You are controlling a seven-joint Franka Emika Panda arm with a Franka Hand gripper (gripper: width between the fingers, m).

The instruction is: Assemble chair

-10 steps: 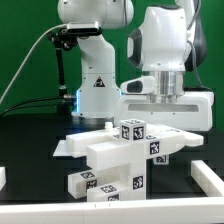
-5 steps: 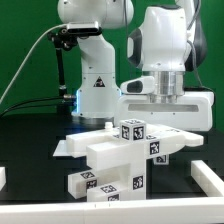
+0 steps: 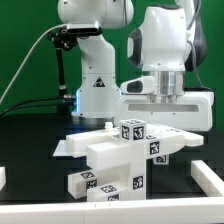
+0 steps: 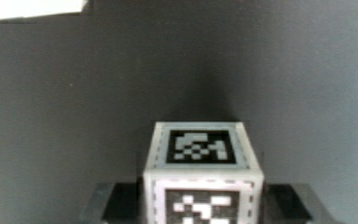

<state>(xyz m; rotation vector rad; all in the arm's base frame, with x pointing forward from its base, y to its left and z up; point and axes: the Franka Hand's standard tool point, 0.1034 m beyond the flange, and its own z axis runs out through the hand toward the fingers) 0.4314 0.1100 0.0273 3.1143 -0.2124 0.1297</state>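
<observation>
In the wrist view my gripper (image 4: 206,205) is shut on a white cube with square marker tags on its faces; a dark finger (image 4: 123,202) shows on each side of it. In the exterior view my gripper (image 3: 160,126) is down behind a cluster of white chair parts. The tagged cube is behind them, lower than a flat slab (image 3: 105,150). A lower tagged block (image 3: 100,184) lies in front of the slab. The fingertips are hidden there behind the parts.
The robot's base (image 3: 97,95) stands behind the parts on the black table. White pieces lie at the exterior view's right edge (image 3: 210,180) and left edge (image 3: 3,178). A white patch (image 4: 25,5) shows far off in the wrist view.
</observation>
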